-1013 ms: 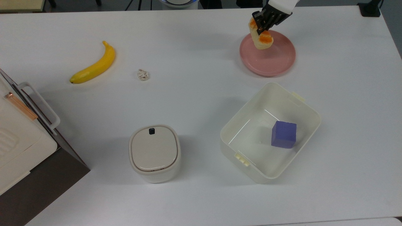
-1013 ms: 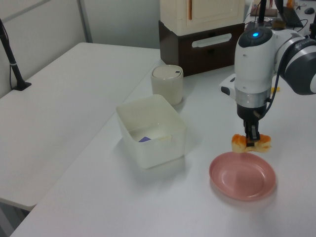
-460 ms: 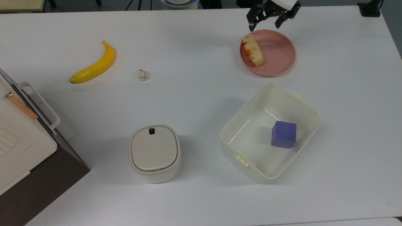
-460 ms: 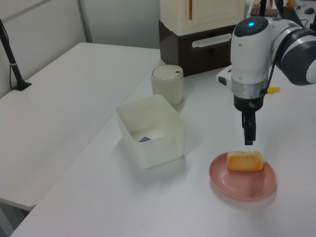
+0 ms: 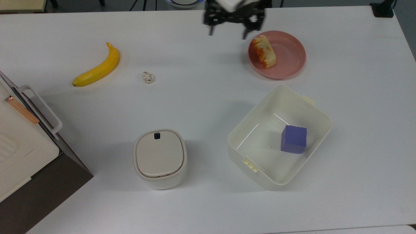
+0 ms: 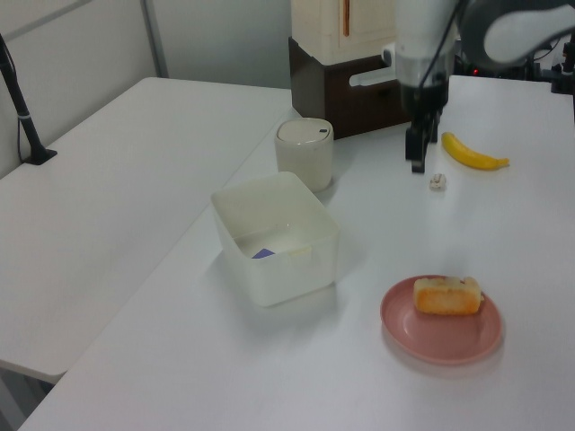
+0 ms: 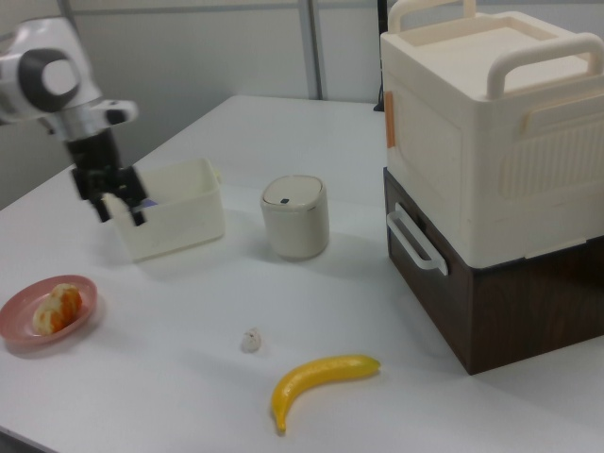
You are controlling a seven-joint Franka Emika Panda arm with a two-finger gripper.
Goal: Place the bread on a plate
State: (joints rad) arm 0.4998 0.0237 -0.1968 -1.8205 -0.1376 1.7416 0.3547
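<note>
The bread [image 5: 264,52], a small loaf with an orange-brown top and pale sides, lies on the left part of the pink plate [image 5: 287,61] in the top view. It rests free on the pink plate [image 6: 440,334] as the bread [image 6: 446,295] in the left view and as the bread [image 7: 54,309] on the plate [image 7: 28,330] in the right view. My gripper [image 5: 227,35] hangs open above the bare table, off the top view's left of the plate, holding nothing. It appears raised as the gripper [image 6: 416,154] and the gripper [image 7: 119,209].
A cream rectangular tub [image 5: 317,112] holds a purple cube [image 5: 293,139]. A lidded cream bin [image 5: 160,158], a yellow banana [image 5: 97,69] and a small crumpled scrap [image 5: 148,77] sit on the table. A cream and brown box [image 7: 491,179] stands at the right view's right.
The gripper let go of the bread, which dropped onto the plate. The open gripper then rose and swung away toward the top view's left, clear of the plate.
</note>
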